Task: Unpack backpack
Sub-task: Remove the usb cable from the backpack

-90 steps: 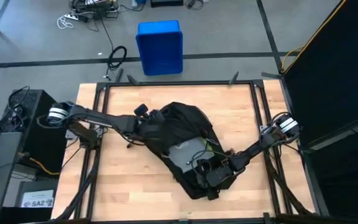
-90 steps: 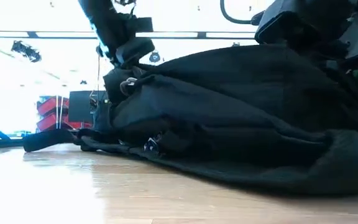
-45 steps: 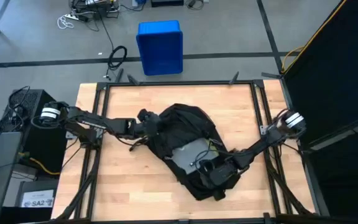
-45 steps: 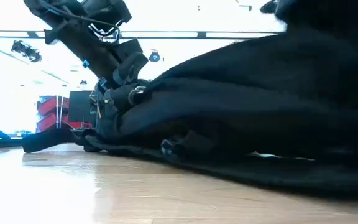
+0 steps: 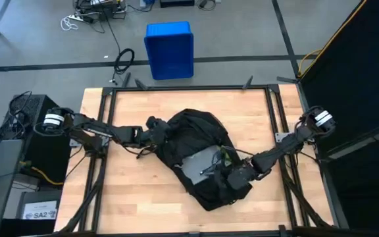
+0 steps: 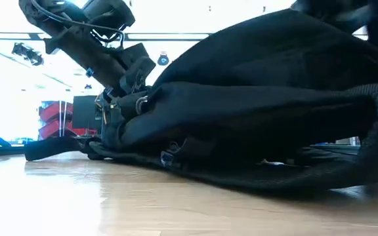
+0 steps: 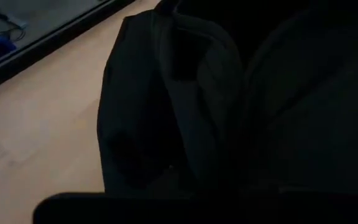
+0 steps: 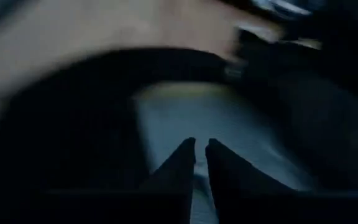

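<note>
Two grippers at the backpack [image 5: 196,158], mid-table. Left gripper [image 5: 158,130] at its edge, likely pinning it; grip state cannot be told. Right gripper [image 8: 200,155], fingers nearly closed and empty, points into the grey opening [image 5: 199,163].

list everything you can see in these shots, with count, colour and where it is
backpack: 1, black, lying on the middle of the table, opened so a grey inner panel shows
table: 1, light wood top with a dark frame
bin: 1, blue, on the floor beyond the table's far edge
cables: a few, black, on the floor left of the bin
equipment box: 1, black, on the floor left of the table
curtain: 1, black, along the right side
left gripper: 1, dark, at the backpack's left edge
right gripper: 1, dark, over the backpack's near right part by the grey panel, fingers almost together
</note>
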